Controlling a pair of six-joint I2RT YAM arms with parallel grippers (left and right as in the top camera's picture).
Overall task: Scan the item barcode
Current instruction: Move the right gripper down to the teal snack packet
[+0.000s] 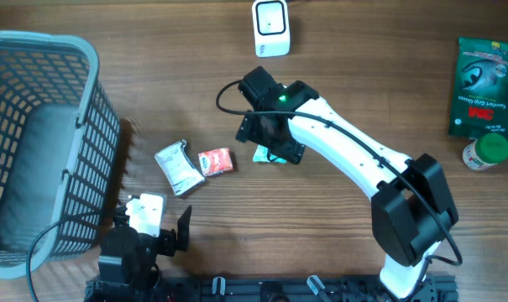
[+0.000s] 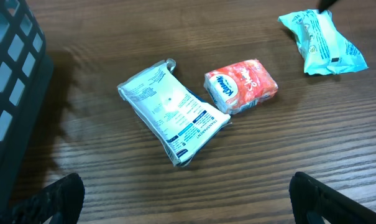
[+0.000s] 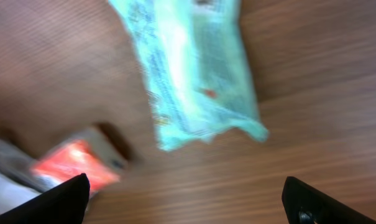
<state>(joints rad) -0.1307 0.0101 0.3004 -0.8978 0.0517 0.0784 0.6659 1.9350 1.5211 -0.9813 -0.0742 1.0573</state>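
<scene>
The left gripper (image 2: 188, 205) is hovering, jaws wide apart, before a white sachet (image 2: 172, 112) and red tissue pack (image 2: 242, 85). Beyond, the teal packet (image 3: 194, 68) is lying on the table (image 1: 363, 84) under the right gripper (image 3: 188, 200), jaws parted.

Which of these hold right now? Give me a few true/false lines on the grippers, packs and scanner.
1. The right gripper grips the teal pack. False: its jaws stand open and the pack lies on the table.
2. The white pack and the red pack lie next to each other. True.
3. The scanner sits in the basket. False: it stands on the table at the far edge, apart from the basket.
4. The left gripper is open and empty. True.
5. The teal pack lies between the white and red packs. False: it lies off to the red pack's other side.
</scene>
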